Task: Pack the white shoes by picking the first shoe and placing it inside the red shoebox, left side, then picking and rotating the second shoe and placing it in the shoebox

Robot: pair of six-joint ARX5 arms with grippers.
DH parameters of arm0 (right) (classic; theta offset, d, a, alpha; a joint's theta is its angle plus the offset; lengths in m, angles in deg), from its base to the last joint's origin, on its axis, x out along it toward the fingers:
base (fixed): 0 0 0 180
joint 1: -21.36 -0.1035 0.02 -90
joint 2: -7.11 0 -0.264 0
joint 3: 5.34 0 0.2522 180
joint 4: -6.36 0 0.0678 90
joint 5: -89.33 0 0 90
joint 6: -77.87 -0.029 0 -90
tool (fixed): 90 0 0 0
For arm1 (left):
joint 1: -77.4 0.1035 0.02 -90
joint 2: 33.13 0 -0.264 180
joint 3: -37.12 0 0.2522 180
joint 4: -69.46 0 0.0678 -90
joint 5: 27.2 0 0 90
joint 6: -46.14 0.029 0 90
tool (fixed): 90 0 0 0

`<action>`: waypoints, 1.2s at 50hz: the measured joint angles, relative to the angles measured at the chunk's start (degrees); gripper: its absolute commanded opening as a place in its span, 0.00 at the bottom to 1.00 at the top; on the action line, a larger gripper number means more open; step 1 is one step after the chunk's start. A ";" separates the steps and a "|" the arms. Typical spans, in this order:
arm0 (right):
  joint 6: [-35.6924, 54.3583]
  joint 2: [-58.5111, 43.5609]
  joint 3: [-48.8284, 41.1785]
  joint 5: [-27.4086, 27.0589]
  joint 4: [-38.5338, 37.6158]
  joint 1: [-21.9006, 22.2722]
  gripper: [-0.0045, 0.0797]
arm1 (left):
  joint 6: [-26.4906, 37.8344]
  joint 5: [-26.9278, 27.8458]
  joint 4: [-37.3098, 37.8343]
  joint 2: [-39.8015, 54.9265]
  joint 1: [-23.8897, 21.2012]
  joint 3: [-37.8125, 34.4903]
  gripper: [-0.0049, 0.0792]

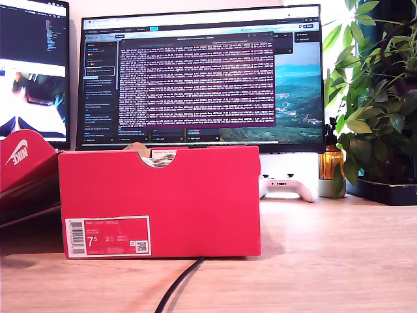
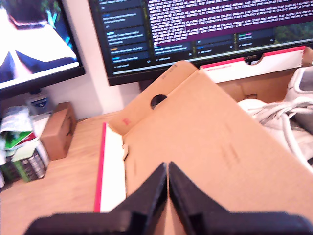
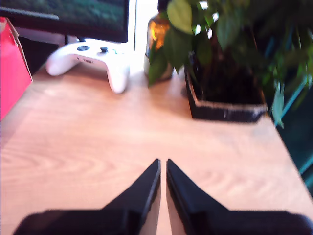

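The red box [image 1: 159, 201] stands on the bench [image 1: 326, 261] in front of the monitor [image 1: 202, 78], its long wall and label facing the exterior camera. In the first wrist view a white shoe [image 2: 288, 120] lies inside the box [image 2: 254, 61], beyond a raised cardboard flap [image 2: 195, 132]. The first hand [image 2: 167, 183] hangs over that flap with its fingers pressed together, gripping nothing. The second hand [image 3: 163, 178] is likewise closed and empty, over bare bench [image 3: 98, 147] near a white controller [image 3: 90, 58] and a potted plant [image 3: 225, 54].

Packing looks at or near its end. If one shoe is left, the next move calls for finding it, opening a hand and turning the shoe before lowering it in.

Only part of one shoe shows; whether both are in the box cannot be told, since the red wall hides the inside from the exterior camera. Neither arm appears in that view.
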 measured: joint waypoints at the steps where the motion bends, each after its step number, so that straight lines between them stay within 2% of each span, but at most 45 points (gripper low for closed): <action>1: -0.15 0.17 -0.72 -0.22 -0.44 0.00 0.05 | -0.37 -0.04 -0.07 -0.42 0.00 -0.33 0.03; 24: -2.49 9.22 -13.09 -0.37 -8.96 0.00 0.05 | -3.54 -0.44 -0.28 -10.60 0.00 -8.33 0.03; 28: -2.51 12.35 -15.21 -0.24 -9.70 0.00 0.05 | -3.54 -0.77 1.86 -12.79 0.00 -8.46 0.03; 47: -0.70 24.94 -21.70 1.16 -9.86 0.00 0.05 | -2.43 -1.05 9.11 -24.24 0.00 -8.46 0.03; 60: -0.70 33.35 -22.40 3.10 -4.81 0.00 0.05 | -2.43 -1.05 15.54 -32.54 0.00 -8.46 0.03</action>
